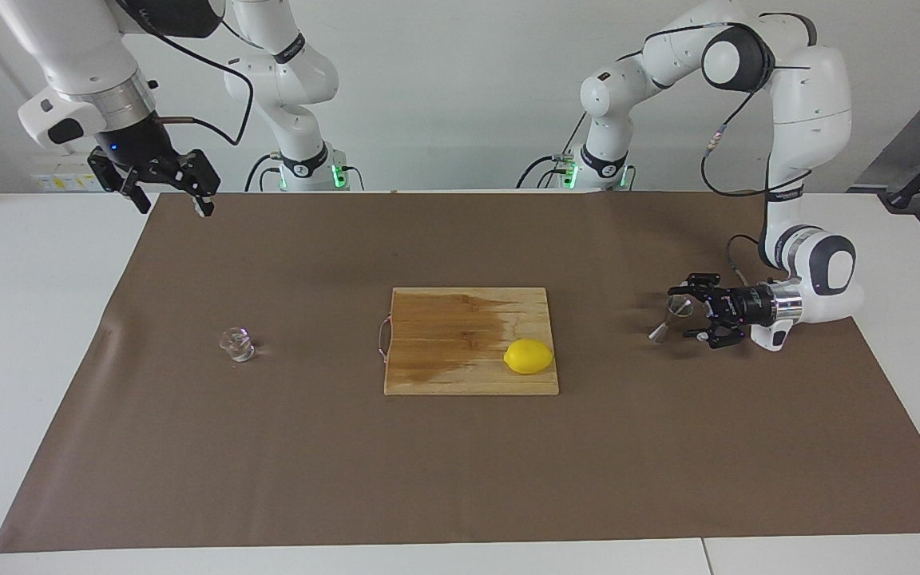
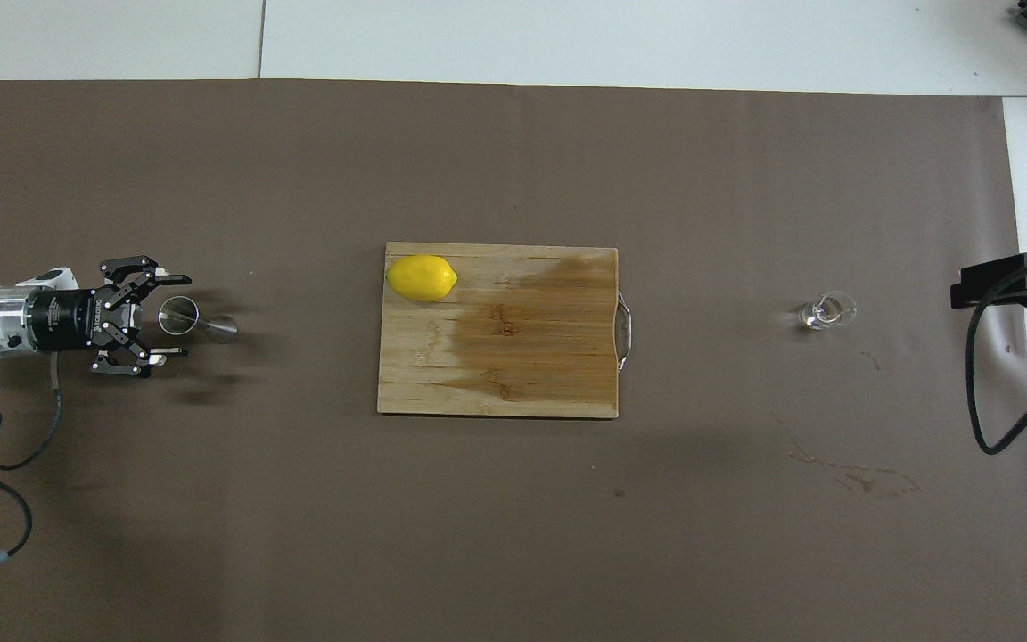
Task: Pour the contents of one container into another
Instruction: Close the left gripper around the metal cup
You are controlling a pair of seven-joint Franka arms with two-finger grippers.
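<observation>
The clear glass cup point(image 1: 236, 345) stands on the brown mat toward the right arm's end of the table; it also shows in the overhead view point(image 2: 827, 312). The steel jigger point(image 1: 668, 316) stands on the mat toward the left arm's end and leans a little; it also shows from above point(image 2: 197, 320). My left gripper point(image 1: 680, 313) lies level and low over the mat, open, with a finger on each side of the jigger's upper cone and a gap to it point(image 2: 184, 316). My right gripper point(image 1: 174, 209) is open and empty, raised above the mat's edge at the right arm's end.
A wooden cutting board point(image 1: 444, 351) with a dark wet stain lies mid-table point(image 2: 522, 357). A yellow lemon point(image 1: 529, 356) sits on its corner toward the left arm point(image 2: 423, 277). The brown mat point(image 1: 460, 463) covers most of the white table.
</observation>
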